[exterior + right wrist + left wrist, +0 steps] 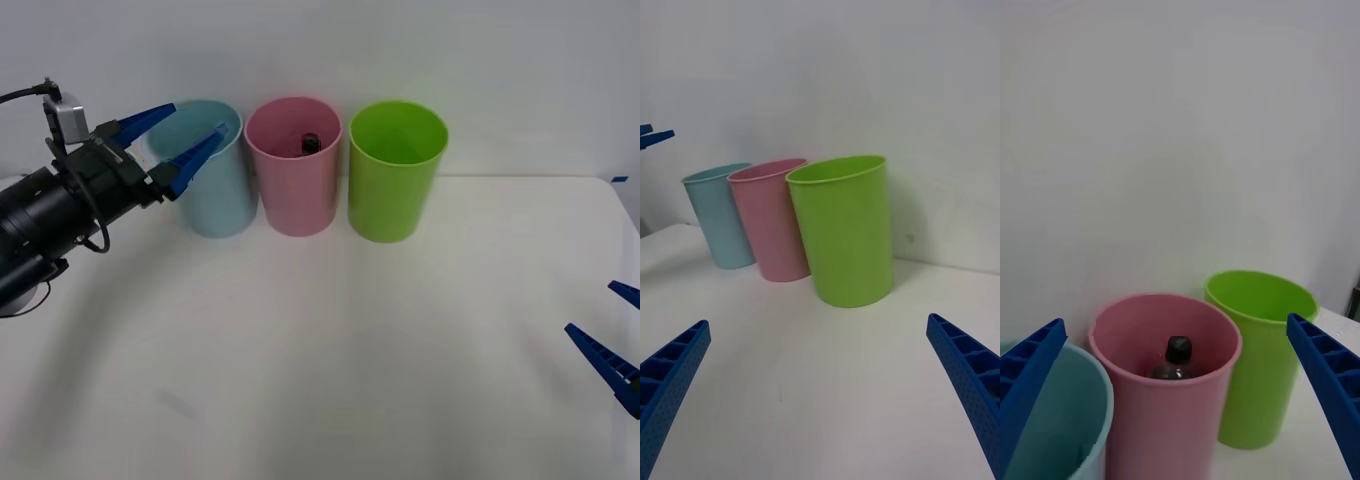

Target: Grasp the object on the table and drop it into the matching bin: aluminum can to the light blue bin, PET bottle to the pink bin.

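Note:
The PET bottle (1175, 361), clear with a black cap, stands inside the pink bin (294, 175), its cap just visible in the front view (309, 144). The pink bin (1157, 420) stands between the light blue bin (213, 185) and a lime green bin. My left gripper (187, 138) hangs open in the air at the light blue bin's rim, to the left of the pink bin, holding nothing. My right gripper (618, 335) stays open and raised at the table's right edge, far from the bins. From its wrist view the pink bin (773, 221) stands in the middle of the row.
A lime green bin (396, 170) stands right of the pink one, all three in a row at the back of the white table (340, 360), against a white wall. The table's right edge lies near my right gripper.

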You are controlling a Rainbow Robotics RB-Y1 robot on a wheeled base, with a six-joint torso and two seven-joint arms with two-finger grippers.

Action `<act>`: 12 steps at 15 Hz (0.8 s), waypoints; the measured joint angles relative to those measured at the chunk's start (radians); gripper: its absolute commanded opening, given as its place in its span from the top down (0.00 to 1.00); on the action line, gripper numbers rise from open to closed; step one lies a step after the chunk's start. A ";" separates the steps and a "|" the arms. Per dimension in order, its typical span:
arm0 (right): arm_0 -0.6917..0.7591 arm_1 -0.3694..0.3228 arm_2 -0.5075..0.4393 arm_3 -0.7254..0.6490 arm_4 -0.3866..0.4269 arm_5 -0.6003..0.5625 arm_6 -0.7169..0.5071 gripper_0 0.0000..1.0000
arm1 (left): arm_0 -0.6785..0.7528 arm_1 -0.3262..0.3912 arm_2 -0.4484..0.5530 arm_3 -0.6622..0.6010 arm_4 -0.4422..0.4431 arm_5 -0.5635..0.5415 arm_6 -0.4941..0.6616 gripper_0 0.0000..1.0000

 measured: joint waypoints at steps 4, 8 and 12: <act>0.000 0.000 0.000 0.000 0.000 0.000 0.000 0.00 | 0.141 0.023 0.045 -0.041 -0.007 -0.075 -0.026 0.00; 0.000 0.000 0.000 0.000 0.000 0.000 0.000 0.00 | 0.254 0.024 0.103 -0.043 -0.048 -0.165 -0.042 0.00; 0.000 0.000 0.000 0.000 0.000 0.000 0.000 0.00 | 0.385 0.022 0.142 -0.047 -0.067 -0.195 -0.137 0.00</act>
